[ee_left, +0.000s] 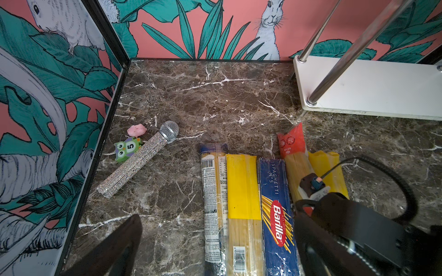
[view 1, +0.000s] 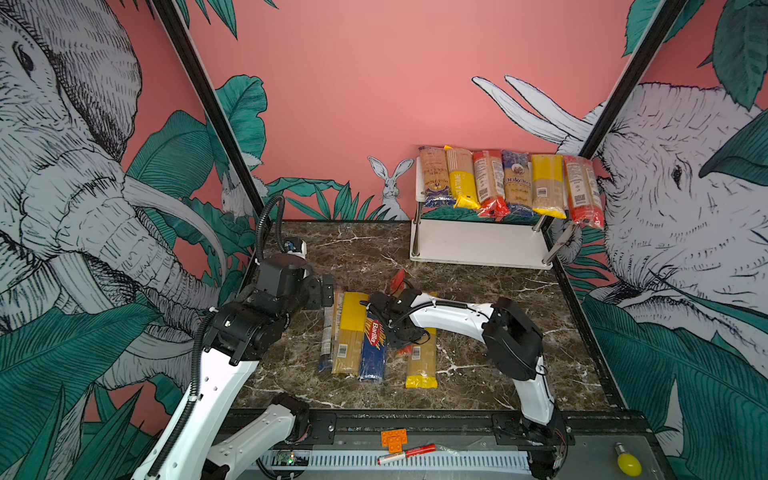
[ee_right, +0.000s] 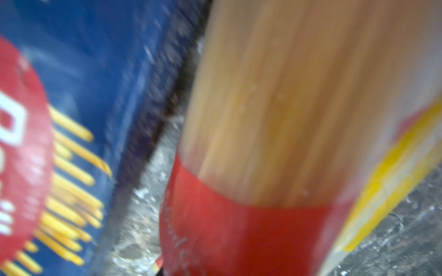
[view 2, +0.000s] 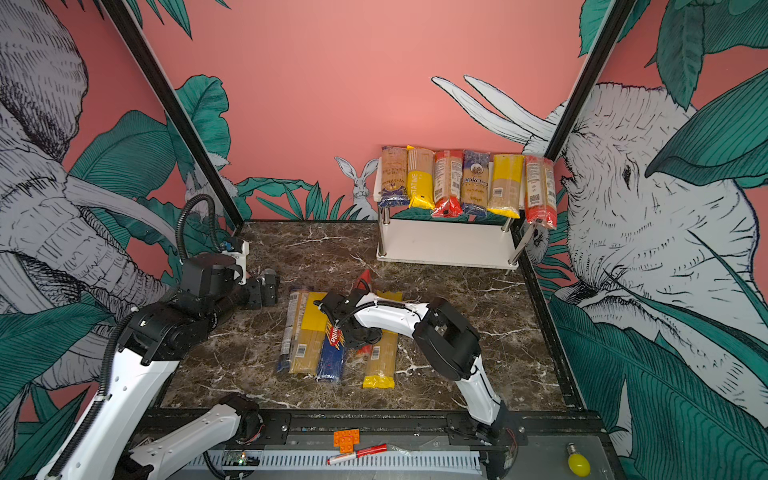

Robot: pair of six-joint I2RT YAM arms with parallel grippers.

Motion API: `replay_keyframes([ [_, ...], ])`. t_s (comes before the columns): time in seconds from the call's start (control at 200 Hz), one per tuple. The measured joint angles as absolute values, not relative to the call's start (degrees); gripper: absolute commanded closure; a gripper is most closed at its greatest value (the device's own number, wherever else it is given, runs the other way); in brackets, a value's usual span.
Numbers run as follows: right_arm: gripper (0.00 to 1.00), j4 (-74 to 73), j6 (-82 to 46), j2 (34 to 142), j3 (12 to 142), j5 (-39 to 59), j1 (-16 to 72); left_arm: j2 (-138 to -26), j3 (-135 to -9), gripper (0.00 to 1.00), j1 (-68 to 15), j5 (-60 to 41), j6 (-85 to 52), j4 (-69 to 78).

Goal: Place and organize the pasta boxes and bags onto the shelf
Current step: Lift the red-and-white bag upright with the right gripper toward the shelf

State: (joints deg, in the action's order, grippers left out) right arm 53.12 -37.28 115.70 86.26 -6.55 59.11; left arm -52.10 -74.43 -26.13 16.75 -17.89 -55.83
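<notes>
The white two-tier shelf (view 1: 478,245) (view 2: 449,245) stands at the back right. Several pasta bags (view 1: 511,183) lie side by side on its upper board, while its lower board is bare. On the marble table lie a blue-ended bag (view 1: 328,332), a yellow-topped bag (view 1: 351,328), the dark blue Barilla box (view 1: 374,349) (ee_left: 277,215), a red-ended bag (view 1: 399,279) (ee_right: 263,227) and a yellow-ended bag (view 1: 422,370). My right gripper (view 1: 397,332) (view 2: 361,332) is down on the red-ended bag, which fills the right wrist view; its fingers are hidden. My left gripper (view 1: 322,295) (ee_left: 217,239) hangs open left of the packs.
A glittery microphone (ee_left: 141,157), an owl toy (ee_left: 126,149) and a pink piece (ee_left: 136,130) lie by the left wall. On the front rail sit an orange brick (view 1: 394,439), a red-and-white marker (view 1: 407,454) and a yellow bulb (view 1: 628,464).
</notes>
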Motion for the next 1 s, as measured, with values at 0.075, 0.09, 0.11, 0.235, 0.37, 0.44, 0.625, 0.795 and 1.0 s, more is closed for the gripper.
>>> replay_keyframes([
  [0.075,0.76,54.17,-37.12,110.85,81.49,-6.92,58.87,-52.34,-74.41,0.01,-26.13,16.47,-17.91,-55.7],
  [0.09,0.76,54.41,-37.1,109.78,80.51,-6.83,58.87,-52.38,-74.41,0.01,-26.13,16.38,-17.91,-55.61],
  [0.11,0.76,54.89,-37.08,108.25,79.35,-6.98,58.83,-52.51,-74.41,0.01,-26.13,16.23,-17.91,-55.42],
  [0.235,0.73,58.15,-37.04,97.76,72.55,-6.9,58.24,-53.82,-74.41,0.01,-26.13,14.98,-18.15,-54.06],
  [0.37,0.59,59.07,-37.19,92.12,67.59,-6.87,56.95,-55.92,-74.35,0.01,-26.13,13.08,-18.65,-52.1],
  [0.44,0.42,59.0,-37.76,92.31,66.32,-6.87,56.6,-56.84,-74.11,0.01,-26.13,12.12,-19.07,-51.29],
  [0.625,0.15,57.91,-39.0,92.6,65.93,-6.92,56.36,-57.49,-73.67,0.01,-26.13,10.24,-20.16,-50.24],
  [0.795,0.12,55.29,-39.62,92.36,64.95,-6.72,56.36,-56.45,-72.6,0.01,-26.13,9.82,-21.06,-49.78],
  [1.0,0.11,52.56,-39.44,92.01,63.99,-5.58,56.36,-53.95,-72.1,0.01,-26.13,10.04,-21.65,-50.0],
])
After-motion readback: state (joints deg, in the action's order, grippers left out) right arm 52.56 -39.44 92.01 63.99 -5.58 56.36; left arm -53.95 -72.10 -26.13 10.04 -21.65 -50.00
